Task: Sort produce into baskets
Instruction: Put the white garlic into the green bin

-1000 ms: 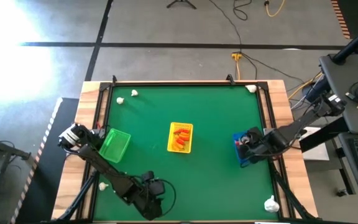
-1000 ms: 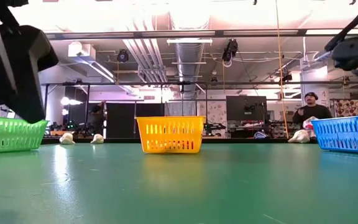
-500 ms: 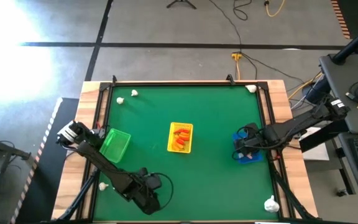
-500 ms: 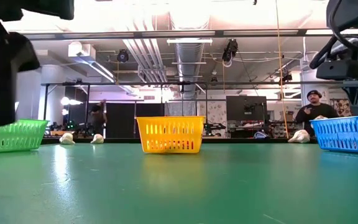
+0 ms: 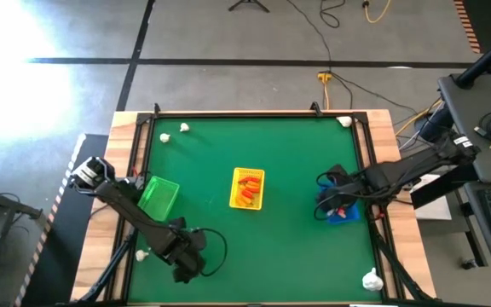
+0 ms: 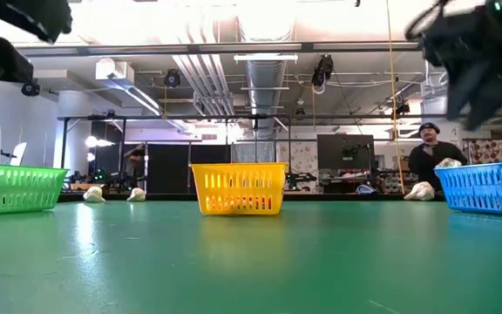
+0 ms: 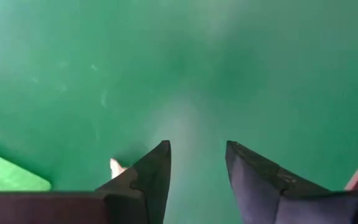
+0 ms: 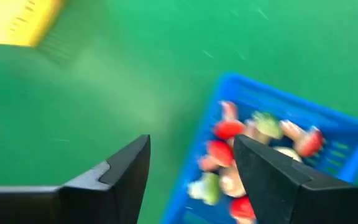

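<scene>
Near edge: left gripper low over the green table, jaws apart w/ a gap, holding nothing; one cream piece just to its left. Cream piece at near-right corner. Mid row: green basket left, yellow basket centre w/ orange pieces, blue basket right w/ red-and-white pieces. Right gripper at blue basket's left rim, jaws wide, empty. Far edge: more cream pieces.

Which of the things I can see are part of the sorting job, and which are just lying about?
Part of the job:
- green basket
- yellow basket, holding orange pieces
- blue basket, holding red-and-white pieces
- loose white pieces near the table's edges and corners

Just lying about:
- cables on the floor beyond the table
- person in the room behind
</scene>
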Action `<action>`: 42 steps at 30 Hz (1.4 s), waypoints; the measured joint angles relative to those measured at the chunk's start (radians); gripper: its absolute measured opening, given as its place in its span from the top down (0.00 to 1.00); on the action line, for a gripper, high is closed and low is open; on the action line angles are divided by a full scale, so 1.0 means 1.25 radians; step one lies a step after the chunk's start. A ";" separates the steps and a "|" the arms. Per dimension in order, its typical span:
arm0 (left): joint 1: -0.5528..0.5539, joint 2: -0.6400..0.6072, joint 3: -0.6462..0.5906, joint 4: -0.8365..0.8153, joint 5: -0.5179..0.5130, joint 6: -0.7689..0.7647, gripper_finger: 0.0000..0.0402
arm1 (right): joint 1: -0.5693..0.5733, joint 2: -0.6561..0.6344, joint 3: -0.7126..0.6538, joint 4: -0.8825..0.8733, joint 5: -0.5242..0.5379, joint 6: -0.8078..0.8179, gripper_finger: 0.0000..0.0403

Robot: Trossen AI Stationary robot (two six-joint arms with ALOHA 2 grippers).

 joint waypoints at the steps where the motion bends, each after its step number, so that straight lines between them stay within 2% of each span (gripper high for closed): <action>1: 0.007 0.003 0.000 -0.001 0.022 0.008 0.64 | 0.000 0.003 0.019 0.002 0.006 -0.010 0.44; 4: 0.021 0.012 0.000 0.000 0.057 0.016 0.58 | 0.000 0.014 0.078 0.013 0.015 -0.043 0.44; 8: 0.024 0.013 0.000 -0.027 -0.007 0.055 0.51 | 0.010 0.055 0.166 0.020 0.061 -0.136 0.45; 10: 0.030 0.013 -0.002 -0.055 -0.013 0.102 0.49 | 0.014 0.085 0.207 0.019 0.091 -0.174 0.46; 15: 0.050 0.012 -0.005 -0.127 0.064 0.254 0.49 | 0.014 0.180 0.307 0.020 0.116 -0.245 0.47; 20: 0.050 0.006 -0.032 -0.204 0.054 0.353 0.50 | 0.019 0.289 0.397 0.020 0.116 -0.271 0.47; 22: 0.054 0.006 -0.067 -0.188 0.072 0.381 0.51 | 0.030 0.338 0.433 0.020 0.116 -0.272 0.47; 27: 0.057 0.010 -0.131 -0.113 0.106 0.382 0.51 | 0.068 0.460 0.523 0.026 0.115 -0.272 0.47; 33: 0.058 0.011 -0.130 -0.102 0.064 0.356 0.49 | 0.091 0.584 0.603 0.028 0.114 -0.272 0.47; 37: 0.057 0.025 -0.135 -0.079 0.105 0.352 0.44 | 0.090 0.642 0.637 0.031 0.101 -0.271 0.47; 42: 0.057 0.057 -0.136 -0.051 0.094 0.371 0.42 | 0.089 0.684 0.665 0.034 0.078 -0.272 0.47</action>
